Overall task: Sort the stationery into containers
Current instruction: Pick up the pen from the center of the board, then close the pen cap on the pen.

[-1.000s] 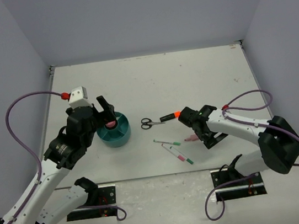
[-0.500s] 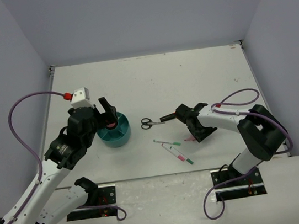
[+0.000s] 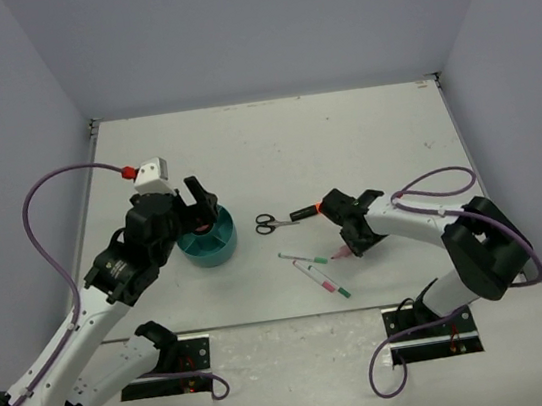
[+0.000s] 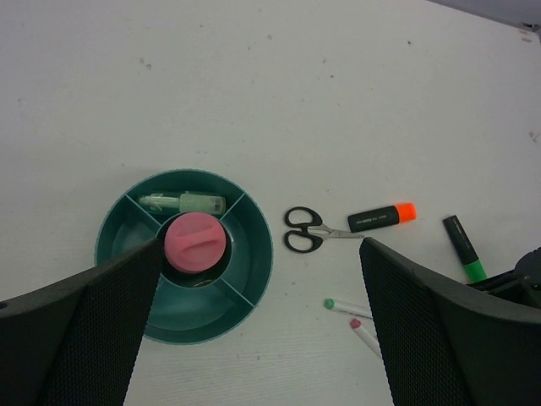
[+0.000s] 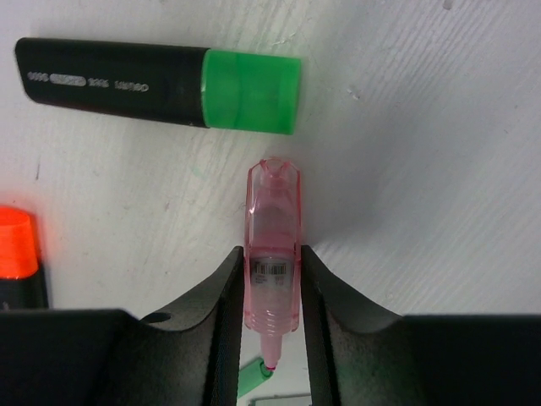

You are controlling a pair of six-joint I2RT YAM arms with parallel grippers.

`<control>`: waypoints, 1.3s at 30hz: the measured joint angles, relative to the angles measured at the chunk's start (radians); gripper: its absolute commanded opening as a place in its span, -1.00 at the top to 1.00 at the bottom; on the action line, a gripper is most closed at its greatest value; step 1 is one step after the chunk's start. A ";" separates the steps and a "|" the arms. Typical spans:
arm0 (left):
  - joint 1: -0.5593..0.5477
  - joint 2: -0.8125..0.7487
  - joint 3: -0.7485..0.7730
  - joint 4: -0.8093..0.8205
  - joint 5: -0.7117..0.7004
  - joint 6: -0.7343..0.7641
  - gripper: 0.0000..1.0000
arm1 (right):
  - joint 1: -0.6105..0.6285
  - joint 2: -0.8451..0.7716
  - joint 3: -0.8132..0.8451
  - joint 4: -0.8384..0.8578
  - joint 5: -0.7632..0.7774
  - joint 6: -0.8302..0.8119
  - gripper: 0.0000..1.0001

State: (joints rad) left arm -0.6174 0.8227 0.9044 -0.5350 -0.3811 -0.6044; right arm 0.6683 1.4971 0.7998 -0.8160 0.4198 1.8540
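Observation:
My right gripper (image 5: 272, 275) is shut on the pink tube (image 5: 272, 228), its fingers (image 5: 226, 292) pressing both sides while the tube lies on the table. The tube's tip (image 3: 342, 252) pokes out below my right gripper (image 3: 354, 237). A green-capped highlighter (image 5: 161, 85) lies just beyond, and an orange cap (image 5: 17, 254) shows at the left. My left gripper (image 4: 260, 254) hangs open above the teal organizer (image 4: 264, 262), which holds a pink round item (image 4: 195, 242) and a pale green pen (image 4: 182, 203). Scissors (image 4: 306, 231), an orange highlighter (image 4: 382, 217) and three white pens (image 4: 347, 306) lie between the arms.
The organizer (image 3: 206, 244) stands left of centre, with the scissors (image 3: 272, 223) and orange highlighter (image 3: 308, 211) to its right. Three white pens (image 3: 304, 257) (image 3: 327, 281) lie nearer the front. Grey walls enclose the table on three sides.
My right gripper has gone from open to shut around the pink tube, shifting slightly left. The left gripper has drifted a little to the right over the organizer, still open.

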 measured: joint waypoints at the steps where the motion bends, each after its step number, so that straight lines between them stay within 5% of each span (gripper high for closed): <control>1: 0.000 0.000 -0.008 0.011 0.027 0.001 -1.00 | 0.004 -0.011 0.000 0.005 0.000 -0.015 1.00; 10: 0.001 -0.001 -0.152 0.301 0.517 0.032 -0.99 | 0.072 -0.226 0.081 0.086 0.084 -0.300 1.00; 18: -0.038 0.151 -0.283 0.664 0.872 0.009 -0.77 | 0.224 -0.372 0.196 0.223 0.188 -0.686 1.00; 21: -0.076 0.219 -0.295 0.749 0.928 -0.005 -0.66 | 0.260 -0.373 0.237 0.272 0.195 -0.783 1.00; 25: -0.116 0.280 -0.292 0.850 0.963 -0.022 -0.26 | 0.301 -0.369 0.268 0.294 0.222 -0.865 1.00; 32: -0.151 0.378 -0.267 0.909 0.952 -0.040 -0.22 | 0.336 -0.356 0.284 0.314 0.227 -0.929 1.00; 39: -0.152 0.400 -0.260 0.928 0.913 -0.050 0.10 | 0.355 -0.355 0.285 0.326 0.225 -0.948 1.00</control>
State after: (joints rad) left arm -0.7692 1.2228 0.6442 0.3930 0.5321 -0.6541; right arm 1.0237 1.1424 1.0847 -0.4903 0.6448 0.9058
